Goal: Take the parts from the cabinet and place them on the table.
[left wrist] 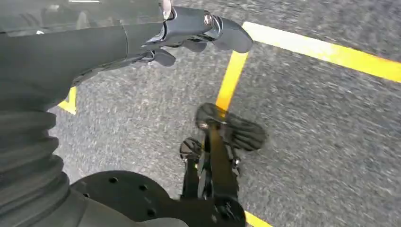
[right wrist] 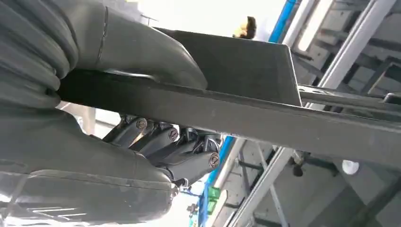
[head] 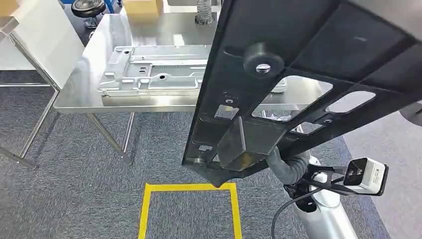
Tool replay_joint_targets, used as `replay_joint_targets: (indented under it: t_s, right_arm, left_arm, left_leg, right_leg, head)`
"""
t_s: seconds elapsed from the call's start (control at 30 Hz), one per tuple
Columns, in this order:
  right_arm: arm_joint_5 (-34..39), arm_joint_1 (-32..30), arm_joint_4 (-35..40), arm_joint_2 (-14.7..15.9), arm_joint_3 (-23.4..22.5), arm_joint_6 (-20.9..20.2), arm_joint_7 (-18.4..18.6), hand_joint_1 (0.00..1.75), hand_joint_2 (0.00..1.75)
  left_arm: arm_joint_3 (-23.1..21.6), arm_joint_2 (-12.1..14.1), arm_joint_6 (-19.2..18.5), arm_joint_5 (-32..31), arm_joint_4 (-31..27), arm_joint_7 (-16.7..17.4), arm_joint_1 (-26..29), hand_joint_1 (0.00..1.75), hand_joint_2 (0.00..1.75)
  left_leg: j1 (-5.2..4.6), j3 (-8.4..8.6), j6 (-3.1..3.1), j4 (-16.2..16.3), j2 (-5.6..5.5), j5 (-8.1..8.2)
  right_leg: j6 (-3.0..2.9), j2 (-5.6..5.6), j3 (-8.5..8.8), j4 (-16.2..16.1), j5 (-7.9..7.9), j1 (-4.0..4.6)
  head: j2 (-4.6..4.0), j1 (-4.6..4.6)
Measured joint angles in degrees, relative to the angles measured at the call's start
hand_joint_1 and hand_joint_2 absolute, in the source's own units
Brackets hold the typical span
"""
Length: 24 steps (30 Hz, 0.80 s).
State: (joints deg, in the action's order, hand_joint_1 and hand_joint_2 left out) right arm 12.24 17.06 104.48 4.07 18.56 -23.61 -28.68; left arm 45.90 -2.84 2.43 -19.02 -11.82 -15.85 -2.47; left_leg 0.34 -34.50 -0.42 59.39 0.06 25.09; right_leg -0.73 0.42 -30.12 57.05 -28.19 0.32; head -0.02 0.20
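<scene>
Ahead of the robot stands a steel table [head: 79, 99] already bearing a silver metal part [head: 154, 69], while a large black panel [head: 298, 64] is held up tilted near the camera. Its right hand [right wrist: 156, 142] pinches the panel's edge, thumb above and fingers curled beneath; the left hand [left wrist: 189, 33] hangs empty, fingers loosely apart. To place well, I judge, level the panel and lower it beside the silver part.

Two parts (one black [head: 298, 74], one silver [head: 154, 69])
</scene>
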Motion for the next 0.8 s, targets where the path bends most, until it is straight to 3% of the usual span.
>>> replay_joint_targets:
  t_s: [0.1, 0.13, 0.17, 0.2, 0.27, 0.3, 0.33, 0.37, 0.4, 0.47, 0.53, 0.6, 0.67, 0.7, 0.73, 0.8]
  right_arm:
    - [-0.2, 0.0, 0.0, 0.0, -0.3, -0.4, 0.0, 1.75, 1.75]
    - [-0.2, 0.2, 0.0, 0.0, -0.3, -0.6, 0.0, 1.75, 1.75]
    - [-0.2, 0.3, 0.0, 0.0, -0.4, -0.8, 0.0, 1.75, 1.75]
    - [-0.2, 0.7, 0.0, 0.0, -0.5, -0.8, 0.0, 1.75, 1.75]
    - [-0.2, 0.9, -0.2, 0.0, -0.8, -1.1, 0.0, 1.75, 1.75]
    - [-0.2, 0.8, -0.3, 0.0, -0.8, -1.1, 0.1, 1.75, 1.75]
    - [-0.2, 0.8, -0.5, 0.0, -0.8, -1.4, 0.2, 1.75, 1.75]
    - [-0.3, 0.8, -0.6, 0.0, -0.8, -1.4, 0.2, 1.75, 1.75]
    - [-0.4, 0.8, -0.7, 0.0, -0.8, -1.4, 0.3, 1.75, 1.75]
    - [-0.5, 0.9, -0.7, 0.0, -0.7, -1.4, 0.3, 1.75, 1.75]
    - [-0.9, 1.1, -0.7, -0.1, -0.7, -1.2, 0.3, 1.75, 1.75]
    - [-1.6, 1.0, -0.7, -0.2, -0.7, -0.4, 0.3, 1.75, 1.75]
    - [-2.7, 1.0, -0.6, -0.3, -0.7, 0.2, 0.3, 1.75, 1.75]
    - [-3.0, 1.1, -0.5, -0.3, -0.7, 0.3, 0.3, 1.75, 1.75]
    - [-3.4, 1.2, -0.5, -0.4, -0.7, 0.4, 0.3, 1.75, 1.75]
    - [-4.6, 1.1, -0.5, -0.5, -0.7, 0.5, 0.7, 1.75, 1.75]
  left_arm:
    - [0.2, 0.0, 0.1, 0.0, 0.0, 0.0, 0.0, 0.00, 1.75]
    - [0.2, 0.0, 0.1, 0.1, 0.0, 0.0, -0.1, 0.00, 1.75]
    - [0.2, -0.1, 0.1, 0.1, 0.0, 0.0, -0.1, 0.00, 1.75]
    - [0.2, -0.1, 0.1, 0.1, 0.0, 0.0, -0.1, 0.00, 1.75]
    - [0.3, -0.1, 0.2, 0.2, 0.0, 0.0, -0.2, 0.00, 1.75]
    - [0.3, -0.1, 0.1, 0.2, 0.0, 0.0, -0.2, 0.00, 1.75]
    - [0.3, -0.1, 0.2, 0.2, 0.0, 0.0, -0.2, 0.00, 1.75]
    - [0.3, -0.1, 0.2, 0.2, 0.0, 0.0, -0.2, 0.00, 1.75]
    - [0.3, -0.1, 0.2, 0.1, 0.0, 0.0, -0.1, 0.00, 1.75]
    - [0.3, -0.2, 0.2, 0.1, 0.0, 0.0, -0.1, 0.00, 1.75]
    - [0.4, -0.2, 0.2, 0.0, 0.0, 0.0, -0.3, 0.00, 1.75]
    - [0.6, -0.2, 0.2, -0.1, 0.0, 0.0, -0.3, 0.00, 1.75]
    - [0.7, -0.2, 0.2, -0.3, 0.0, 0.0, -0.5, 0.00, 1.75]
    - [0.8, -0.2, 0.2, -0.6, 0.0, 0.0, -0.5, 0.00, 1.75]
    - [0.9, -0.2, 0.2, -0.7, 0.0, 0.0, -0.5, 0.00, 1.75]
    - [1.1, -0.2, 0.2, -0.7, 0.0, 0.0, -0.5, 0.00, 1.75]
  left_leg:
    - [-0.28, 0.26, 0.68, -0.9, -0.09, 0.36]
    - [0.07, 0.57, 0.97, -1.5, -0.11, 0.29]
    - [0.43, 1.29, 1.22, -2.1, -0.09, 0.15]
    - [0.45, 1.75, 1.60, -2.4, -0.04, 0.39]
    - [0.43, 2.19, 1.99, -2.4, -0.01, 0.84]
    - [0.43, 2.40, 2.01, -2.4, -0.01, 1.11]
    - [0.43, 2.68, 1.96, -2.4, -0.06, 1.39]
    - [0.46, 3.18, 1.86, -2.4, -0.12, 1.73]
    - [0.49, 3.73, 1.70, -2.4, -0.18, 2.14]
    - [0.59, 5.13, 1.19, -2.3, -0.28, 3.24]
    - [0.29, 5.10, 0.23, -2.1, -0.43, 3.95]
    - [0.35, 5.29, -0.26, -2.6, -0.29, 4.12]
    - [0.55, 6.09, -1.00, -2.7, -0.23, 4.79]
    - [0.59, 5.62, -1.16, -0.9, -0.21, 5.42]
    - [0.63, 3.40, -1.25, 3.3, -0.22, 7.30]
    - [0.62, -2.56, -1.42, 13.2, -0.22, 10.74]
  right_leg:
    - [0.89, 0.15, -0.12, -0.2, -0.20, -0.30]
    - [1.24, 0.16, 0.16, -0.3, -0.38, -0.04]
    - [1.51, 0.04, 0.30, 0.0, -0.82, -0.30]
    - [1.74, -0.06, -0.69, 2.4, -1.84, -0.28]
    - [2.28, -0.08, -6.16, 11.9, -5.46, -0.75]
    - [2.53, -0.08, -8.94, 16.2, -6.56, -0.93]
    - [2.74, -0.10, -10.89, 18.6, -6.44, -1.12]
    - [2.92, -0.12, -11.38, 17.9, -4.66, -1.35]
    - [2.98, -0.13, -10.51, 14.7, -1.87, -1.56]
    - [2.90, -0.46, -6.11, 3.4, 5.17, -1.80]
    - [2.20, -0.42, -4.86, 0.6, 3.90, -1.25]
    - [1.54, -0.27, -4.96, 0.9, 3.55, -1.02]
    - [0.80, -0.17, -4.06, 0.2, 3.44, -1.58]
    - [0.38, -0.34, -3.50, -0.1, 3.15, -1.49]
    - [-0.02, -0.63, -3.14, -0.1, 2.88, -1.43]
    - [-0.37, -0.89, -2.65, -0.1, 2.24, -1.09]
  head:
    - [0.02, -0.11]
    - [0.02, -0.04]
    - [0.02, -0.04]
    - [0.02, 0.13]
    - [0.02, 0.11]
    - [0.02, 0.11]
    - [0.02, 0.13]
    - [0.02, 0.11]
    - [0.02, 0.13]
    - [0.02, 0.13]
    - [0.02, 0.11]
    - [0.02, -0.24]
    - [0.02, -0.22]
    - [0.02, -0.53]
    - [0.02, -0.96]
    - [0.00, -0.90]
